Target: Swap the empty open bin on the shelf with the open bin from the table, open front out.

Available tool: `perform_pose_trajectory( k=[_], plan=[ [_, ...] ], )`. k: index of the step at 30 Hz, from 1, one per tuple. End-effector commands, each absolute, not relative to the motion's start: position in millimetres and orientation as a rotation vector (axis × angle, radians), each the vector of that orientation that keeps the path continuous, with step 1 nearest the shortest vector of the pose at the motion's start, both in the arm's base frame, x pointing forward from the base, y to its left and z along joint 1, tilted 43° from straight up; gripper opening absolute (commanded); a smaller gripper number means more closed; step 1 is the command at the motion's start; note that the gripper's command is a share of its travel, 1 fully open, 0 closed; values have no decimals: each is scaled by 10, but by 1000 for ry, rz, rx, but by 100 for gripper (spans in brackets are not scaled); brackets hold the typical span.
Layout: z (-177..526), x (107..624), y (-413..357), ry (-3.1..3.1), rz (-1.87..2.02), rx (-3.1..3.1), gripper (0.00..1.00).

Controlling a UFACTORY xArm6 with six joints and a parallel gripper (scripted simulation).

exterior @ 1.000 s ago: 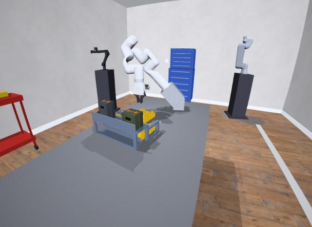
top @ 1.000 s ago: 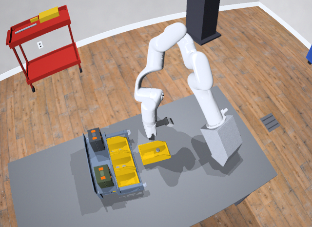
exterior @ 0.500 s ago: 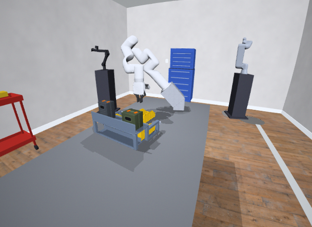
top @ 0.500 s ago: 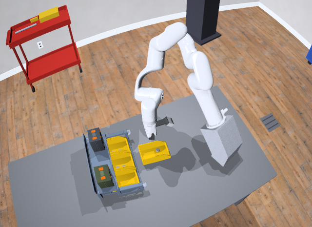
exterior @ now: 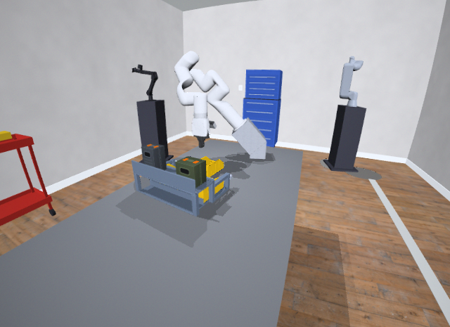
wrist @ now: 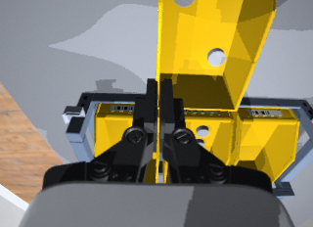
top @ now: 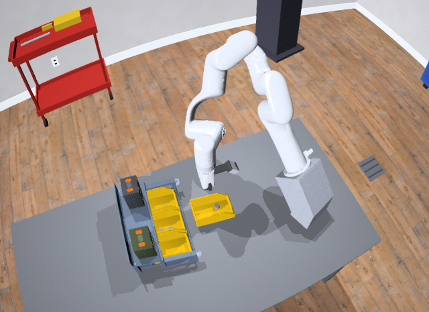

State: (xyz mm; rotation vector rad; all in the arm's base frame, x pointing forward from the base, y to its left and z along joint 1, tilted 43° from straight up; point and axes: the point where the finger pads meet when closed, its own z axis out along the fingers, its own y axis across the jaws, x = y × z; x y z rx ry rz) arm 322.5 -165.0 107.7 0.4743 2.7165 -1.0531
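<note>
Three yellow bins sit side by side in the blue-grey shelf [top: 178, 259] [exterior: 163, 175] [wrist: 81, 146], open fronts facing right, and the near one, the empty open bin [top: 175, 245] [wrist: 269, 139], shows nothing inside. The middle bin [top: 170, 221] and the far bin [top: 161, 198] both show small grey parts.

To the right of the shelf, the bin from the table [top: 212, 215] [exterior: 214, 167] [wrist: 196, 26] stands on the table [top: 242, 284] [exterior: 232, 273] [wrist: 44, 70], just beside the shelf and apart from it. It sits upright, with round grey parts [top: 217, 206] [wrist: 216, 57] showing in it.

Over at its far side, the gripper [top: 208, 186] [exterior: 201, 145] [wrist: 158, 95] hangs pointing down in the air — fingers pressed together, pinching nothing. From the exterior view, the tips are above the level of that bin's walls and apart from them.

Up on the shelf's left part, a dark case [top: 132, 192] [exterior: 153, 156] stands at the far end and a green case [top: 142, 242] [exterior: 190, 171] at the near end — a gap between them. The white arm [top: 282, 97] [exterior: 227, 111] reaches over from the right.
</note>
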Motion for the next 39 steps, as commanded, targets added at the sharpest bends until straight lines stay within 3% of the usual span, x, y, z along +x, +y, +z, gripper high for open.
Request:
perform_pose_trajectory(
  k=[1,12,21,34,39],
  plan=[
    [1084,3234,-1647,2714,-1052,474,0],
    [1082,3275,-1641,2699,-1044,512,0],
    [1039,3635,-1573,2544,-969,837,0],
    [561,4734,-1171,1951,-684,1612,0],
    [452,4871,-1092,1707,-605,1804,0]
  ],
)
